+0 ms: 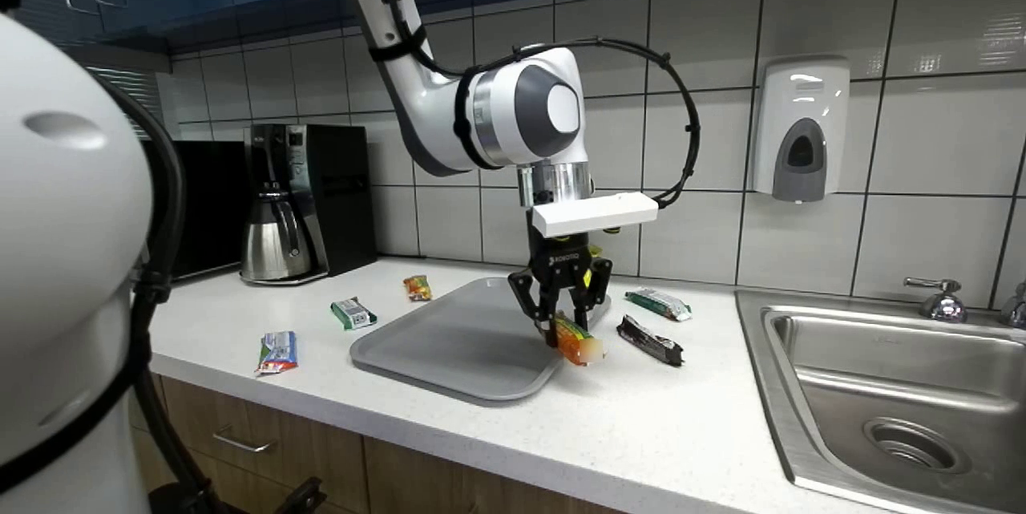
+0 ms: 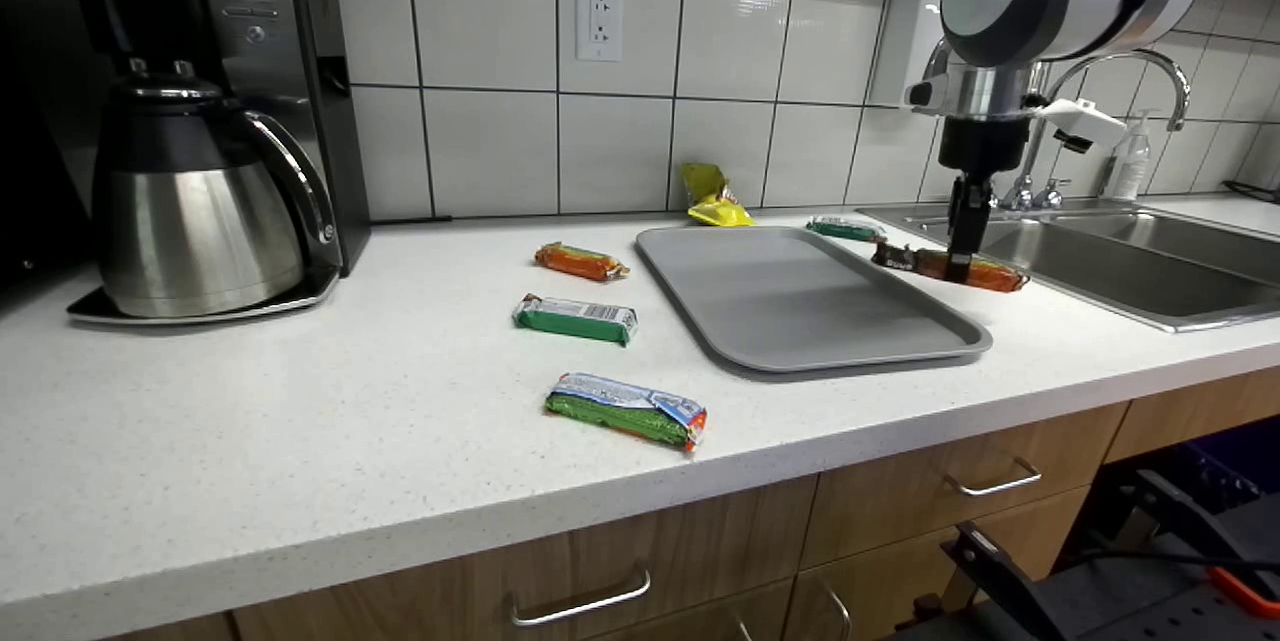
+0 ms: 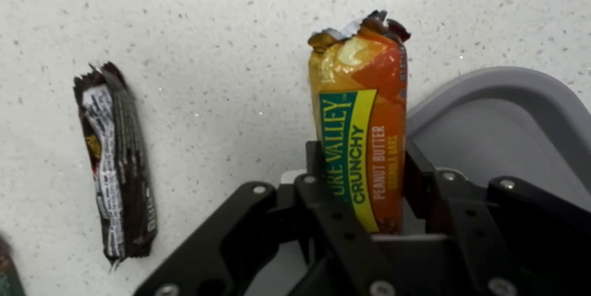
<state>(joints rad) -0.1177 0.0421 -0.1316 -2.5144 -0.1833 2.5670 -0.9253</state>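
we've got the tray (image 1: 473, 346) on the counter (image 1: 641, 426), a granola bar (image 3: 362, 120) just by its edge!
it sits in the gripper (image 3: 364, 171), and in an exterior view we see three snack bars (image 1: 353, 313) running front to back left of the tray, the coffee maker (image 1: 341, 193) beyond them, the sink (image 1: 866, 390) off to the right! between tray and sink we spot two more bars (image 1: 650, 340), one behind the other; up on the wall (image 1: 697, 241), the soap dispenser (image 1: 804, 109); and behind the tray, a bag (image 2: 717, 201)!
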